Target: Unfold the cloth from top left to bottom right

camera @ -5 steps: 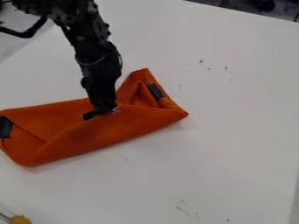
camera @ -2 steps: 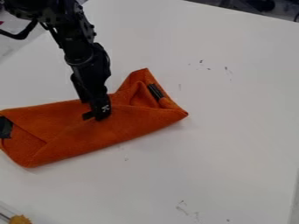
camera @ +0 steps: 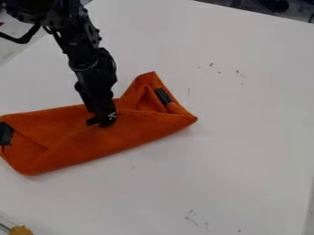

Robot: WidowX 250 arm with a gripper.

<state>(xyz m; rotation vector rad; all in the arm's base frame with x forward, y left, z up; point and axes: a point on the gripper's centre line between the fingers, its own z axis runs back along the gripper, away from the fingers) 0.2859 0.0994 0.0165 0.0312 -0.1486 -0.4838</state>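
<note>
Left of centre in the frame, the end effector (camera: 107, 123) hangs down at the middle of the orange cloth (camera: 135, 133); how far open it is, and whether it has hold of any fabric, cannot be told. Just beside its tip, on the left, is a small black piece (camera: 92, 121). Above it the black robot arm (camera: 83, 50) slants up to the upper left. The cloth lies folded from the left edge to just right of centre, its lower edge rising towards the right, with one corner pointing up. Near that corner sit dark strips (camera: 163, 96), and a black patch (camera: 5, 133) marks its left end. Beneath is the white worktop (camera: 245, 137), with small dark marks at upper right and bottom. A yellowish item (camera: 21, 230) shows at lower left.
</note>
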